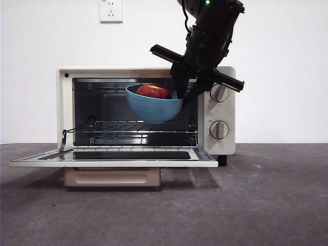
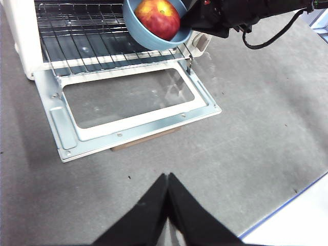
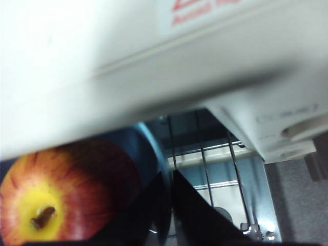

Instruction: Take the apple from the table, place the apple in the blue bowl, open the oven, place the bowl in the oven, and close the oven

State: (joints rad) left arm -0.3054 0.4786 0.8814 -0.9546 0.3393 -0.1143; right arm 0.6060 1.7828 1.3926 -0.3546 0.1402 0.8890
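Observation:
The blue bowl [image 1: 153, 108] hangs inside the mouth of the open oven [image 1: 224, 128], above its wire rack [image 1: 138, 126], with the red apple [image 1: 154, 91] resting in it. My right gripper [image 1: 180, 96] comes down from above and is shut on the bowl's right rim. The right wrist view shows the apple [image 3: 61, 200], the bowl rim [image 3: 148, 148] pinched between my jaws, and the oven's top edge just overhead. In the left wrist view the bowl [image 2: 154, 36] and apple [image 2: 157, 18] sit over the rack, and my left gripper [image 2: 167, 180] hovers shut and empty above the table [image 2: 256, 133].
The oven door [image 1: 113, 157] lies folded flat toward the front, its glass window [image 2: 128, 97] facing up. Two round knobs [image 1: 219, 130] sit on the oven's right panel. A wall socket [image 1: 111, 10] is on the white wall behind. A pale surface edges the table [image 2: 302, 215].

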